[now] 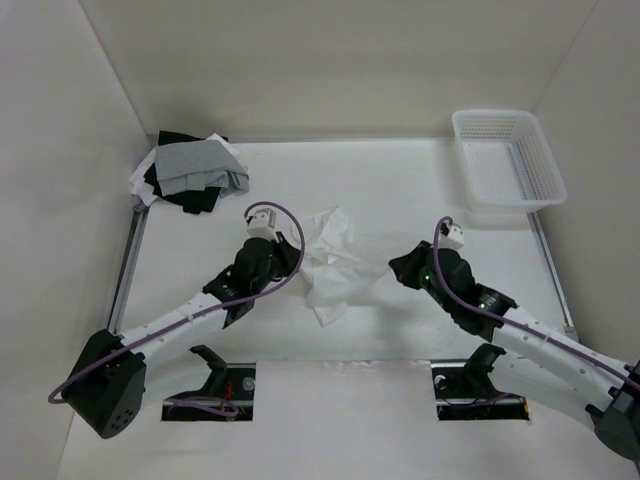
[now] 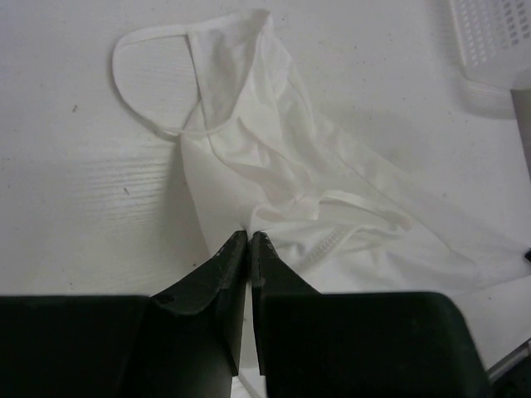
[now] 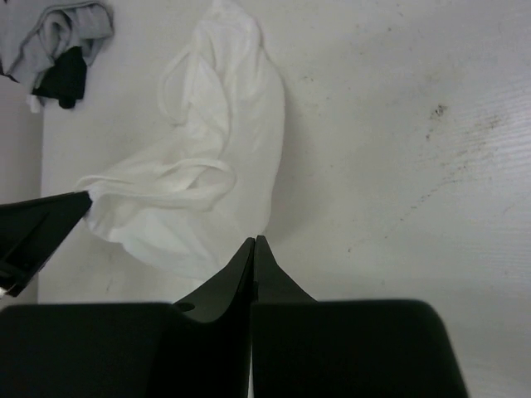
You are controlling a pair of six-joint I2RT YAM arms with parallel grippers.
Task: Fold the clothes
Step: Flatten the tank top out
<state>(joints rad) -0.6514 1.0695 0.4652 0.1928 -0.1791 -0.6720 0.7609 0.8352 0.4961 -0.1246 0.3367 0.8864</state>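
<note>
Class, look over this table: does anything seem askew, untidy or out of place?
The white top lies crumpled mid-table, pinched at opposite edges by the left claw and right claw. The clothes heap sprawls untidily at the far-left corner.

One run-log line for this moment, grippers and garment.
left gripper: shut on white top | right gripper: shut on white top | state: crumpled, unfolded

Bare desk point(image 1: 390, 185) lies open along the far side between the clothes heap point(image 1: 190, 172) at far left and the basket point(image 1: 507, 160) at far right; the crumpled white garment point(image 1: 328, 262) blocks the middle.
</note>
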